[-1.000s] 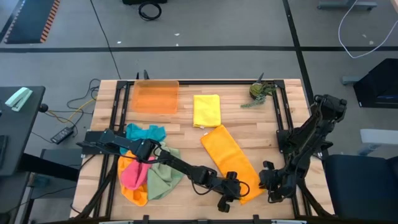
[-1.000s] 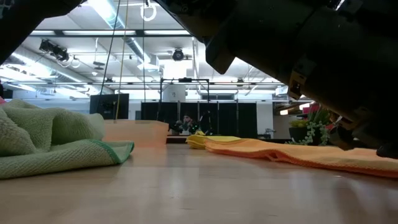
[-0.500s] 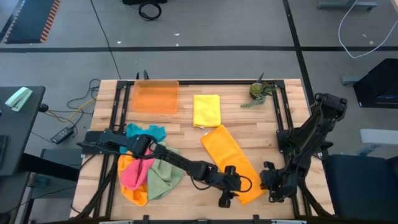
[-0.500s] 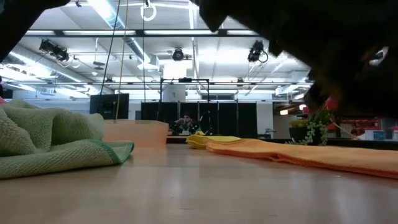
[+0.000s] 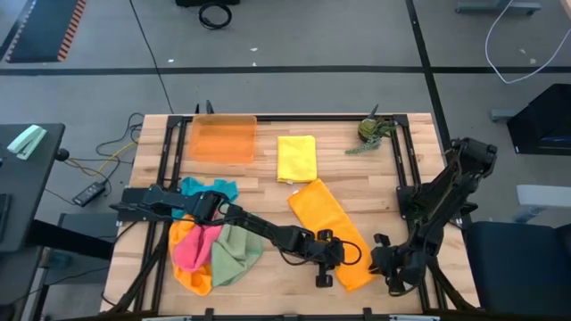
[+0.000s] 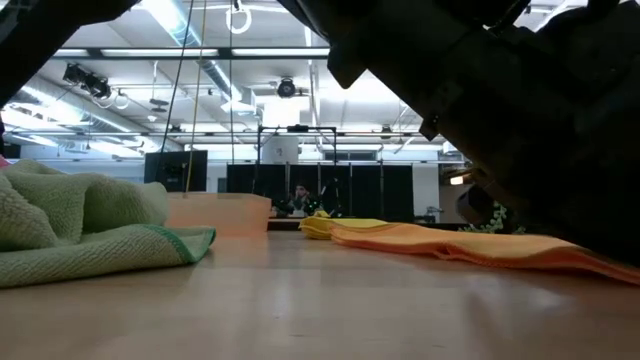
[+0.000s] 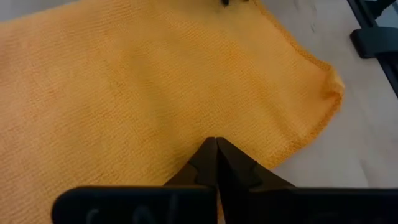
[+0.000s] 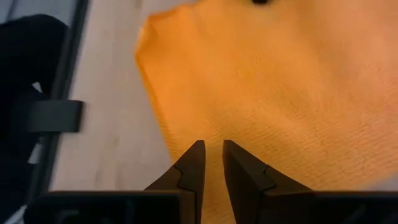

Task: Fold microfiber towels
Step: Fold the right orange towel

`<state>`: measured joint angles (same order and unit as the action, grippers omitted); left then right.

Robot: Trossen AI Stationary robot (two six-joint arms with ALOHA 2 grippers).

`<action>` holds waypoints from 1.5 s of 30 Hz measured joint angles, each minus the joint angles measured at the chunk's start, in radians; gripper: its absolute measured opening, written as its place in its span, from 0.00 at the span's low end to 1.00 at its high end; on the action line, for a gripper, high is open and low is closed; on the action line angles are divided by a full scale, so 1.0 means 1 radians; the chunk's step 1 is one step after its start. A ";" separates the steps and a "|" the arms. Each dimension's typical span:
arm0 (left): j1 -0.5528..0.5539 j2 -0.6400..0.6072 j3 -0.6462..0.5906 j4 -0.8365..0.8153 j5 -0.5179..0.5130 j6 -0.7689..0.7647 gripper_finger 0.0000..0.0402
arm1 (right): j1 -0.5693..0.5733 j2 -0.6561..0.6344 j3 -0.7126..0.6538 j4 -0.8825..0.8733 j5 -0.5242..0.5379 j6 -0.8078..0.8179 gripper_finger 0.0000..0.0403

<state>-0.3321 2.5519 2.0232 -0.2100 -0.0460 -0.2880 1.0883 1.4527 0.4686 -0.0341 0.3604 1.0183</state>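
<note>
Left hand (image 5: 323, 280), fingers pressed together, pinches the near edge of the orange towel (image 5: 330, 227) low in the frame's centre; right hand (image 5: 390, 287), fingers a narrow gap apart, is poised over its lower-right corner. A folded yellow towel (image 5: 296, 158) lies above on the tabletop (image 5: 268, 187); a towel pile (image 5: 212, 242) sits lower left.

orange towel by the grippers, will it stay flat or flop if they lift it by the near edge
Probably flops: the orange towel is thin knit cloth, and its edge already curls and ripples in the left wrist view. It looks light, so lifting should be easy. Pushing would likely bunch it rather than slide it, since its corner puckers. The left gripper is shut at its edge; the right gripper is nearly shut.
</note>
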 joint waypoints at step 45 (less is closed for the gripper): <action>0.004 0.000 0.000 -0.038 0.004 -0.033 0.02 | -0.189 -0.093 0.001 -0.219 -0.150 -0.154 0.11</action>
<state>-0.3282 2.5523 2.0231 -0.2477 -0.0421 -0.3210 0.8992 1.3597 0.4692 -0.2527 0.2103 0.8643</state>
